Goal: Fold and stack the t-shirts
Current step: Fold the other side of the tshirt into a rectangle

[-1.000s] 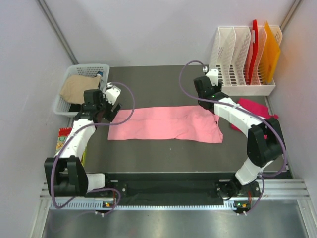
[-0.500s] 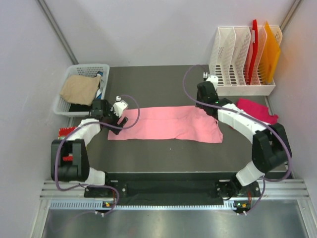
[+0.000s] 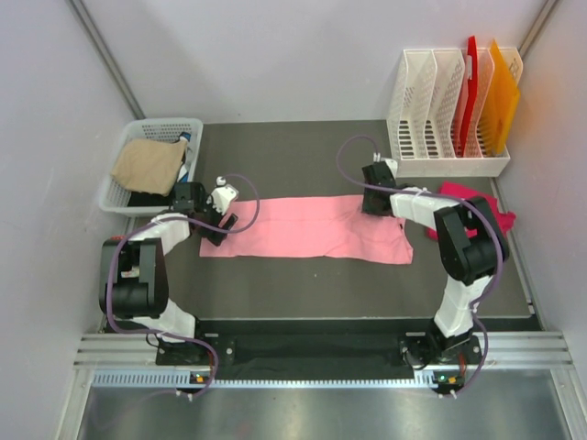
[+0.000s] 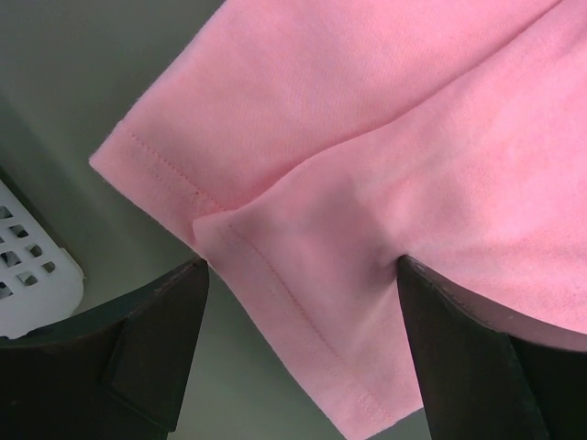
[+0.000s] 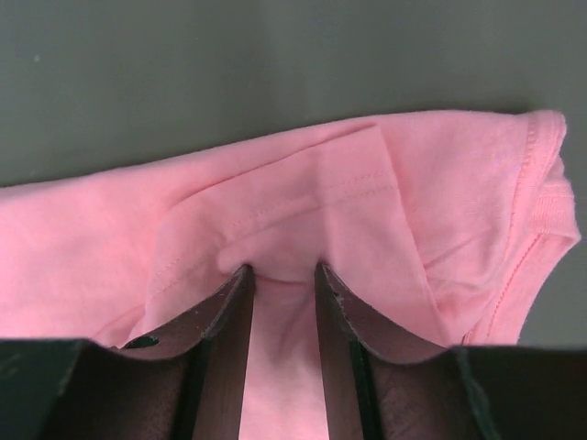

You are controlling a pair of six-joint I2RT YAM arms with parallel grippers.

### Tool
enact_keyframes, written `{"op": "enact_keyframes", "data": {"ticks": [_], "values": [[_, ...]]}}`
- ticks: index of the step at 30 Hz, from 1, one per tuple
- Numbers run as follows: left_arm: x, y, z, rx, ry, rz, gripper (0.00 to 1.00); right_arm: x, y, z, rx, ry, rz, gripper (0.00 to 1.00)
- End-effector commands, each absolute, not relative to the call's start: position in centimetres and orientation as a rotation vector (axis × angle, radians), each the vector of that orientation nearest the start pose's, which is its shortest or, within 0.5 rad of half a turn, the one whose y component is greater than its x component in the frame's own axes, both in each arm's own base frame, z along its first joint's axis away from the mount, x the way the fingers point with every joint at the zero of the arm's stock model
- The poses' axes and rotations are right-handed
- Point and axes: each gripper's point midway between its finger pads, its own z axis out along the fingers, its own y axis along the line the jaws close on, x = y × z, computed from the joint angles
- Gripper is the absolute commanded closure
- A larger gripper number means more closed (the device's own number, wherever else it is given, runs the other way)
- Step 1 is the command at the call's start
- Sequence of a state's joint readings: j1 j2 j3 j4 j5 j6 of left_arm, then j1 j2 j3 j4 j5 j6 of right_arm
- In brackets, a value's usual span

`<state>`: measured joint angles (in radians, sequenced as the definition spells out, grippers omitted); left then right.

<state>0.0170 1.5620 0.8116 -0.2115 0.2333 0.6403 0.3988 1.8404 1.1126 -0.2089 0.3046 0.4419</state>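
Centre frame, the limp, light pink t-shirt (image 3: 307,229) likely needs corner holds: left gripper (image 4: 301,268) straddles its hem, jaws apart; right gripper (image 5: 280,277) pinches a pucker near the collar.

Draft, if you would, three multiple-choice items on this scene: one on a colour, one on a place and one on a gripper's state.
1. What colour is the folded cloth lying in the white plastic basket?
A. tan
B. green
C. purple

2. Where does the deep magenta cloth t-shirt lie?
A. in that basket
B. on the dark table beside the white slotted rack
C. draped over the left arm

3. How does the left gripper stand over the light salmon-pink cloth t-shirt?
A. open
B. shut on the shirt
C. shut on the basket

Answers:
1 A, the top view shows tan fabric inside the basket.
2 B, it lies at the table's right side, near the rack.
3 A, the wrist view shows its fingers wide apart astride a hem corner.
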Motion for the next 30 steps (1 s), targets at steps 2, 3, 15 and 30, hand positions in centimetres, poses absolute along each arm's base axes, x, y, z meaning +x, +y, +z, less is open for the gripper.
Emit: {"op": "enact_keyframes", "data": {"ticks": [2, 3, 15, 30], "values": [[35.9, 0.3, 2.3, 0.881, 2.327, 0.086, 0.12, 42.1, 10.5, 1.9, 0.266, 2.45, -0.031, 0.66], [35.7, 0.5, 2.1, 0.893, 2.327, 0.102, 0.12, 42.2, 9.7, 1.8, 0.281, 2.454, -0.039, 0.66], [34.7, 0.9, 2.8, 0.85, 2.328, 0.119, 0.13, 42.3, 8.9, 4.7, 0.264, 2.423, -0.033, 0.65], [32.8, -1.6, 9.8, 0.683, 2.306, -0.106, 0.11, 39.1, 13.0, 11.5, 0.163, 2.245, 0.041, 0.61]]}}
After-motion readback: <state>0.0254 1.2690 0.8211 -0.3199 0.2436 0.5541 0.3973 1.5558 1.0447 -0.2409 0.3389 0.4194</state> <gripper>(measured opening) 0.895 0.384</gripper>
